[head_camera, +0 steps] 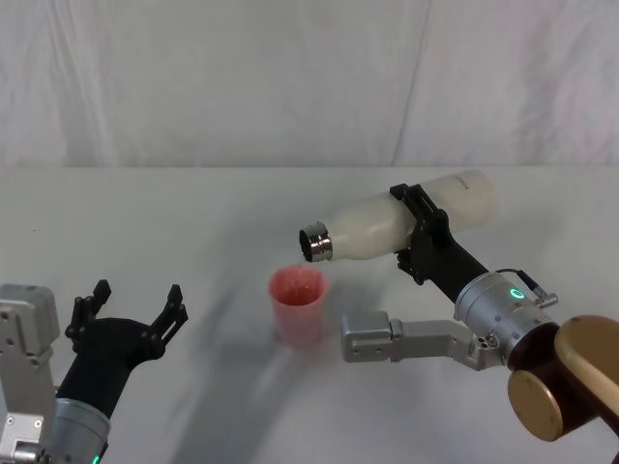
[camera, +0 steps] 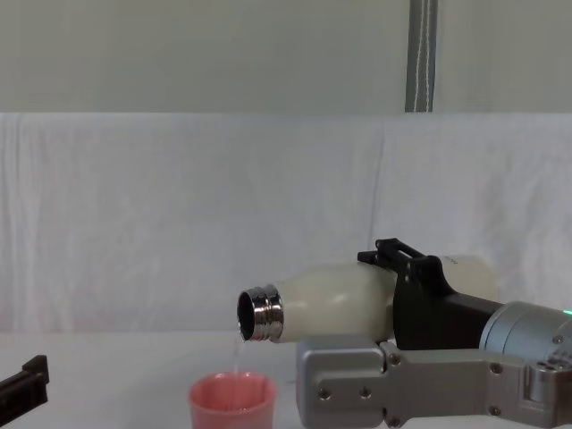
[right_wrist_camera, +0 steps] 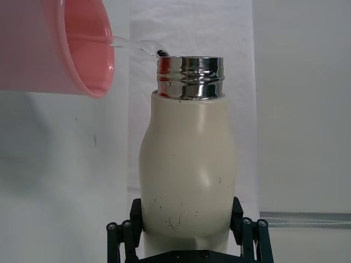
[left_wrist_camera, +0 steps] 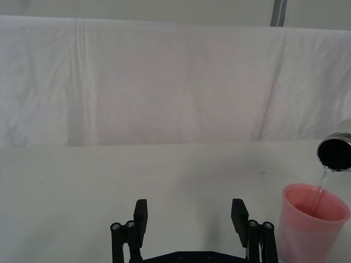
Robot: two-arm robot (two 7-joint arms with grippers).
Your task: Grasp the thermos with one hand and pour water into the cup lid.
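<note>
Cream-white thermos (head_camera: 406,220): lying nearly horizontal in the air, steel neck (camera: 260,315) tipped a touch down and sitting right over the cup lid, base pointing off toward 2 o'clock in the head view.
Right pincer (head_camera: 423,235): pinched around the thermos body a bit past the middle toward the base, black fingers (right_wrist_camera: 129,233) on either flank in the right wrist view. Grip looks square, no visible slip.
Cup lid (head_camera: 297,305): pink, upright on the white surface (head_camera: 193,222), just below the neck at about 7 o'clock from it.
Water (left_wrist_camera: 323,180): a thin stream falls from the lip into the cup lid, landing inside the rim on the near-neck side.
Left pincer (head_camera: 129,316): spread wide, holding nothing, parked well off at 9 o'clock from the cup lid.
Step, my read: mid-pour.
How I'd do it well: keep the tilt where it is or add only a hair, since a thin stream is easy to aim and a steeper angle could gush over the rim. Hold the lip centred over the cup lid, don't drift sideways, and watch the fill level, which I honestly can't judge from here. Roll back upright slowly when done so the last dribble lands inside.
</note>
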